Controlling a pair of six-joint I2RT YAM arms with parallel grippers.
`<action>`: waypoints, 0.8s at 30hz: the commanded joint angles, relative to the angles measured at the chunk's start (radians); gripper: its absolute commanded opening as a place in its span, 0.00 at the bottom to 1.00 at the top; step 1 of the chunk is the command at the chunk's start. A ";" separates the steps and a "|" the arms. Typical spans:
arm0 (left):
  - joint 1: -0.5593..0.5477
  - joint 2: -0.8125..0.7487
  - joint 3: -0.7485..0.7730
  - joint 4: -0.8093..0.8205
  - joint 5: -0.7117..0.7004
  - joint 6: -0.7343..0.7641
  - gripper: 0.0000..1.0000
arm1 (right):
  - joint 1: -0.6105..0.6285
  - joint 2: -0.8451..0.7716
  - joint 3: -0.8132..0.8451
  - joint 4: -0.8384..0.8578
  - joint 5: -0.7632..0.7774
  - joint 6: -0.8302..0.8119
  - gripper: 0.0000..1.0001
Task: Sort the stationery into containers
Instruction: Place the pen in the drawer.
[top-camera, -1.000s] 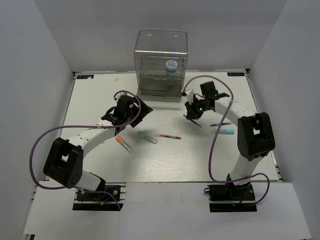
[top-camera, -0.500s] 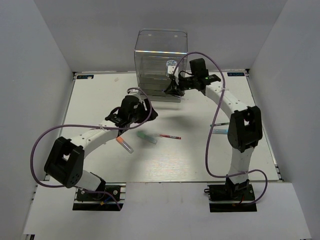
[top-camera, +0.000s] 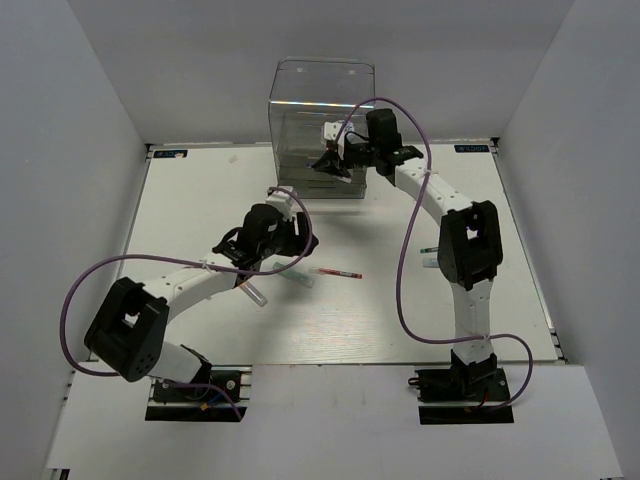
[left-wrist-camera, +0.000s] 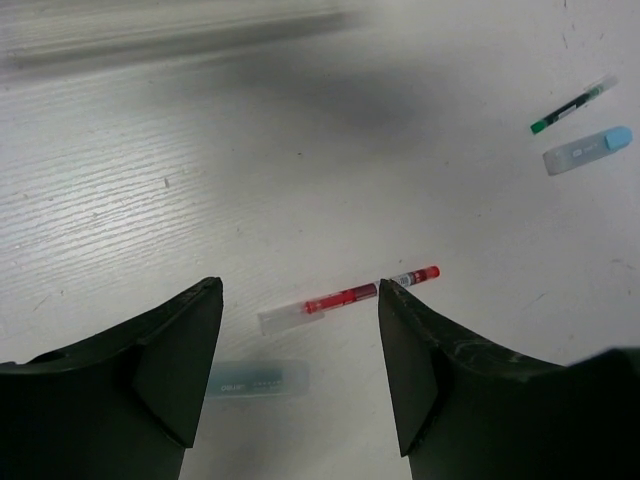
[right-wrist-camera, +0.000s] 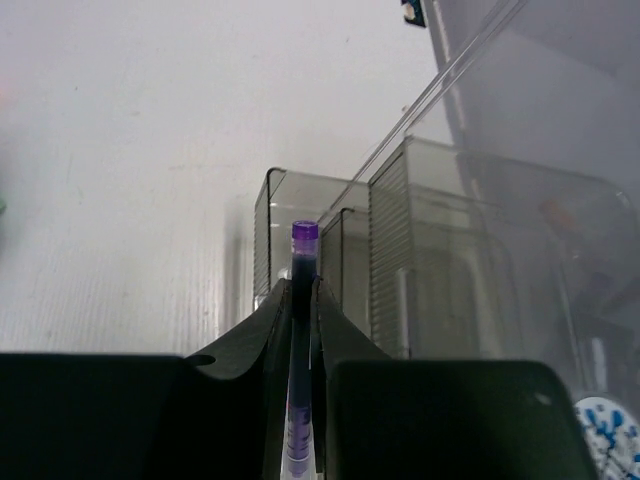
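Note:
My right gripper (top-camera: 335, 163) is shut on a thin dark pen with a purple end (right-wrist-camera: 304, 240) and holds it at the front of the clear drawer cabinet (top-camera: 322, 90), near its lower drawers (right-wrist-camera: 420, 250). The blue-white roll (right-wrist-camera: 606, 432) sits inside the cabinet. My left gripper (top-camera: 287, 235) is open and hovers over the table (left-wrist-camera: 298, 290), its jaws either side of a red-white pen (left-wrist-camera: 350, 297), which also shows from above (top-camera: 336, 272). A mint-green marker (left-wrist-camera: 258, 380) lies just left of it. An orange-capped marker (top-camera: 250, 290) lies partly under my left arm.
A dark pen with a green end (left-wrist-camera: 570, 104) and a light-blue marker (left-wrist-camera: 588, 150) lie on the right side of the table, half hidden behind my right arm in the top view. White walls enclose the table on three sides.
My right arm has swung from mid-table up to the cabinet front, carrying the pen. My left gripper has moved right and nearer, over the red-white pen.

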 joint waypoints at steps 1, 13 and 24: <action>-0.005 -0.082 -0.026 0.070 -0.011 0.051 0.73 | 0.004 -0.005 0.056 0.098 -0.049 0.045 0.00; -0.034 -0.069 -0.045 0.157 0.055 0.156 0.71 | -0.002 0.058 0.036 0.225 0.003 0.074 0.02; -0.094 0.046 0.038 0.105 0.206 0.374 0.77 | -0.008 0.030 -0.042 0.166 0.011 0.019 0.49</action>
